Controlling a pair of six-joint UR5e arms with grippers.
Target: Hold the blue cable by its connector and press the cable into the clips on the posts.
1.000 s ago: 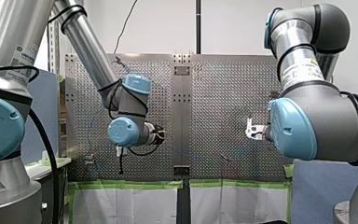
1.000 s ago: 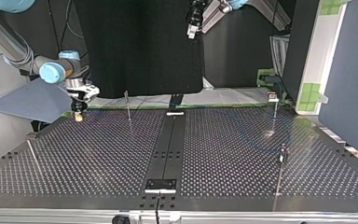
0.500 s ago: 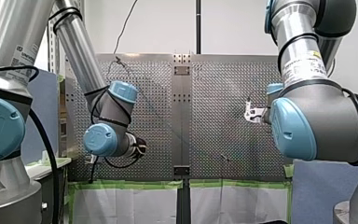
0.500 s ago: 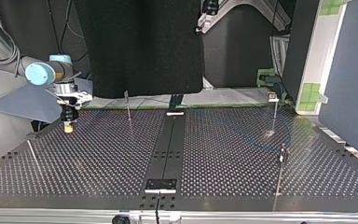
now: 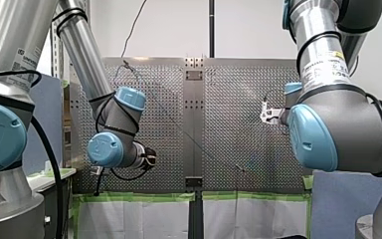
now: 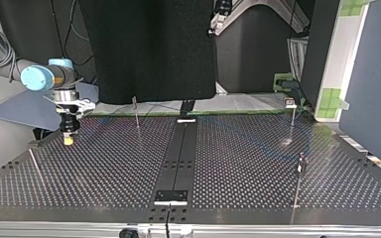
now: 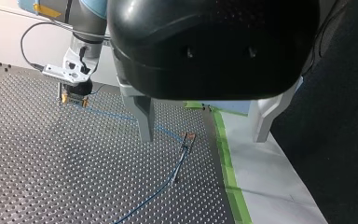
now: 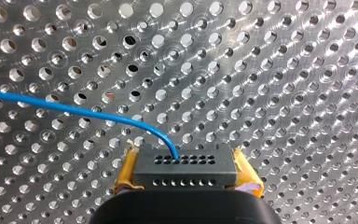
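My right gripper (image 8: 186,186) has yellow pads and is shut on the dark connector (image 8: 185,169) just above the perforated table. The blue cable (image 8: 74,109) leaves the connector's face and curves away to the side. In the top view this gripper (image 6: 68,139) hangs low at the far left. In the left wrist view it (image 7: 74,97) holds the connector, and the cable (image 7: 116,116) runs from it to a thin post with a clip (image 7: 187,137), then onward over the table. My left gripper (image 7: 203,140) is open and empty, high above that post.
More thin posts stand on the table (image 6: 238,163): one (image 6: 136,111) at the top view's far left, two (image 6: 292,116) (image 6: 300,168) at the top view's right. A dark centre strip (image 6: 178,153) divides the table. Green tape (image 7: 226,158) marks its edge.
My right gripper has carried the connector toward the top view's left and nearer that camera. My left arm has drawn up and back, its gripper leaving the top view's upper edge.
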